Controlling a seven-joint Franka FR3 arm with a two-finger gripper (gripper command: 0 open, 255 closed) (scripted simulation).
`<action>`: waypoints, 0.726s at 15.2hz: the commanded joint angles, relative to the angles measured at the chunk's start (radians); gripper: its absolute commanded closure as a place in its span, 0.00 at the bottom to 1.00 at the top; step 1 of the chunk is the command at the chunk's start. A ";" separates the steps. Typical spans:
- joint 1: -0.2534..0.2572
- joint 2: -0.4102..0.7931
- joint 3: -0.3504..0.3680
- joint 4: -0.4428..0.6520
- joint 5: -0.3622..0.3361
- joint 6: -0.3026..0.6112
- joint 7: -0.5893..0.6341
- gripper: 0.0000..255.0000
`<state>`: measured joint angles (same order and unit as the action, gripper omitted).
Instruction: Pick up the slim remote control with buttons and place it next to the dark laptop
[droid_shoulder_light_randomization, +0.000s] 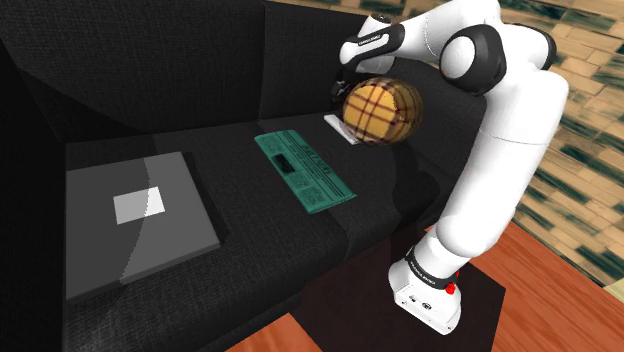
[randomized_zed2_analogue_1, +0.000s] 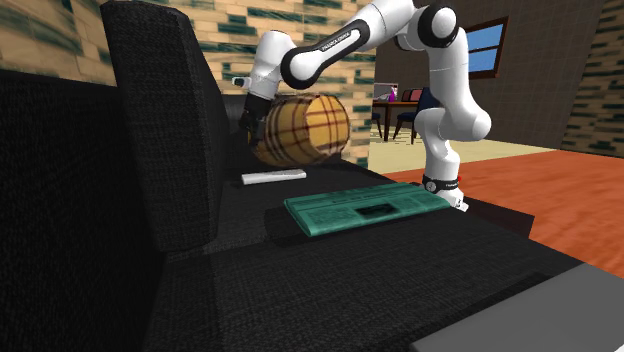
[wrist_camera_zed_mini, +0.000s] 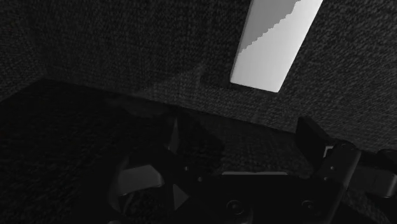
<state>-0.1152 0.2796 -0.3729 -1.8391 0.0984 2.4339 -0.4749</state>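
Observation:
The slim white remote (droid_shoulder_light_randomization: 338, 128) lies flat on the black sofa seat (droid_shoulder_light_randomization: 250, 215), by the foot of a plaid barrel-shaped cushion (droid_shoulder_light_randomization: 381, 110). In the second exterior view the remote (randomized_zed2_analogue_1: 273, 177) rests in front of the cushion (randomized_zed2_analogue_1: 303, 130). My black gripper (droid_shoulder_light_randomization: 340, 95) hovers just above the remote, partly hidden by the cushion. In the wrist view the remote (wrist_camera_zed_mini: 273, 41) lies a little ahead of the gripper (wrist_camera_zed_mini: 242, 137), whose fingers (wrist_camera_zed_mini: 310, 135) stand apart and hold nothing. The dark grey laptop (droid_shoulder_light_randomization: 135, 215) lies closed at the near end of the seat.
A teal flat rectangular object (droid_shoulder_light_randomization: 305, 170) lies on the seat between the remote and the laptop. The sofa backrest (droid_shoulder_light_randomization: 150, 70) rises behind them. A wooden floor (droid_shoulder_light_randomization: 560, 300) and the stand (droid_shoulder_light_randomization: 430, 300) are at the shoulder view's lower right.

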 joint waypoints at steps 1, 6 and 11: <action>0.001 0.026 -0.005 0.023 0.006 -0.089 0.047 0.00; -0.006 0.111 -0.008 0.104 0.050 -0.357 0.177 0.00; -0.011 0.140 -0.001 0.075 0.064 -0.301 0.168 0.00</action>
<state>-0.1246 0.4122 -0.3758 -1.7575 0.1587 2.1215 -0.3051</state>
